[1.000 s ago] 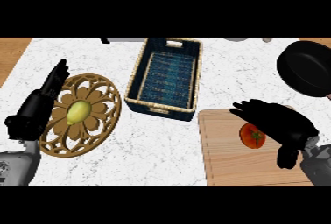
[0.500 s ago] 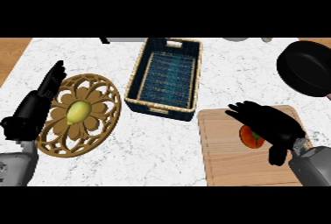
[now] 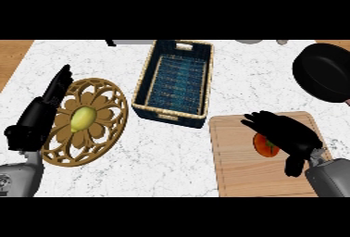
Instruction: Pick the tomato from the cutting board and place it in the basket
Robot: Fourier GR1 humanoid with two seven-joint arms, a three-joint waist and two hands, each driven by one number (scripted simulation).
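**Right hand settling over the tomato on the board**

The black right hand has its fingers spread and half curled over the round red tomato, covering its right side; whether they touch it I cannot tell, and nothing is held. The tomato lies on the pale wooden cutting board, near right. It is likely light, smooth and easily bruised, so take it around its widest part. The dark blue woven basket stands further off, left of the board. The left hand rests open at the left edge.

Pale wood cutting board; woven wicker basket.
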